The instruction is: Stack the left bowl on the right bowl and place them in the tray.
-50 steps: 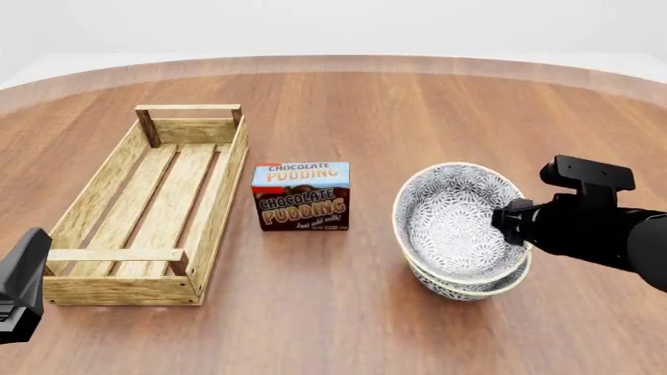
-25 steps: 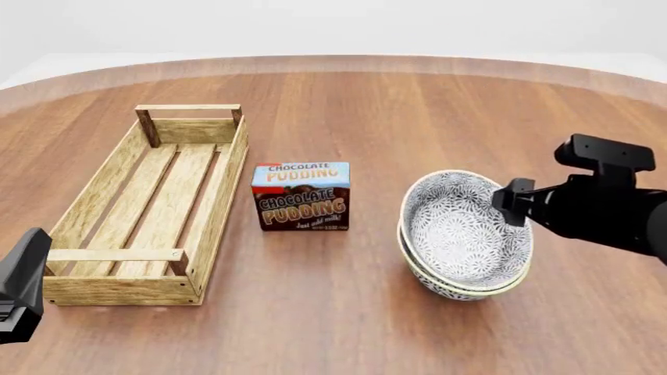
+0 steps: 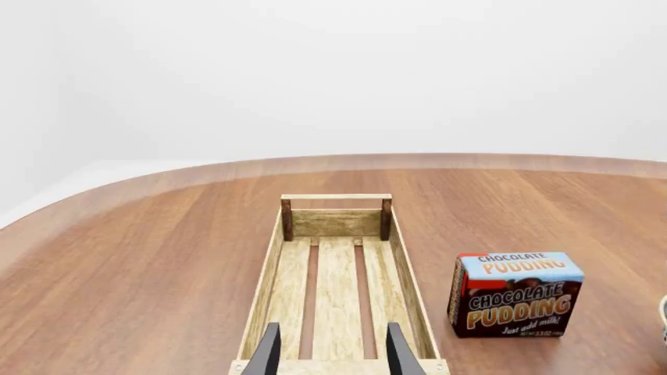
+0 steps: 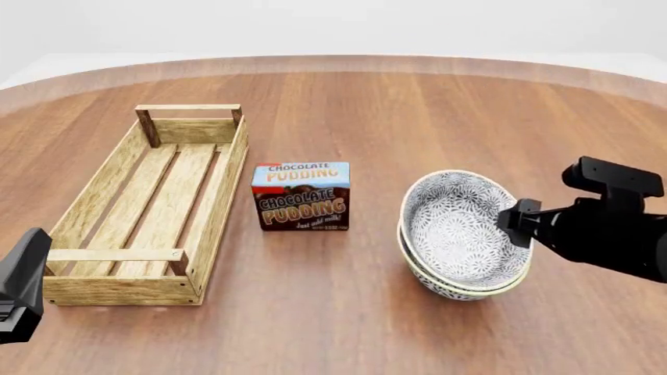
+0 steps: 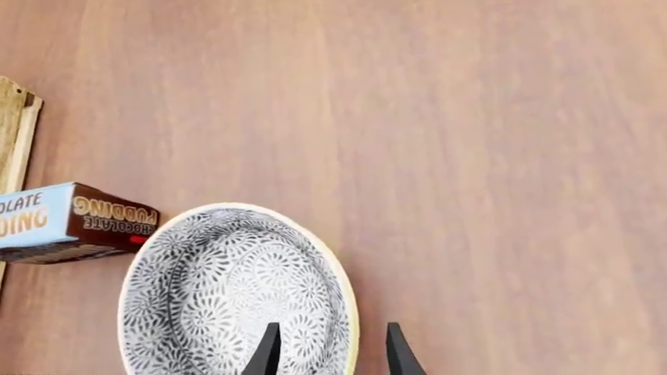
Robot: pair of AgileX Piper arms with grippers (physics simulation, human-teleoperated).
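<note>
The two flower-patterned bowls stand nested right of centre: the left bowl (image 4: 454,223) on top, the right bowl (image 4: 458,287) under it. My right gripper (image 4: 513,221) is open at the stack's right side. In the right wrist view its fingers (image 5: 269,351) straddle the upper bowl's (image 5: 224,289) cream rim without pinching it. The wooden tray (image 4: 99,187) lies at the left with nothing in it. My left gripper (image 3: 333,358) is open just short of the tray's (image 3: 336,289) near end.
A chocolate pudding box (image 4: 301,195) stands upright between the tray and the bowls, also visible in both wrist views (image 3: 514,295) (image 5: 73,223). The left arm's black body (image 4: 21,281) shows at the lower left corner.
One second ago the right gripper held the upper bowl tilted over the lower one. The bowl has since settled into the lower bowl, and the gripper has let go and drawn slightly right.
</note>
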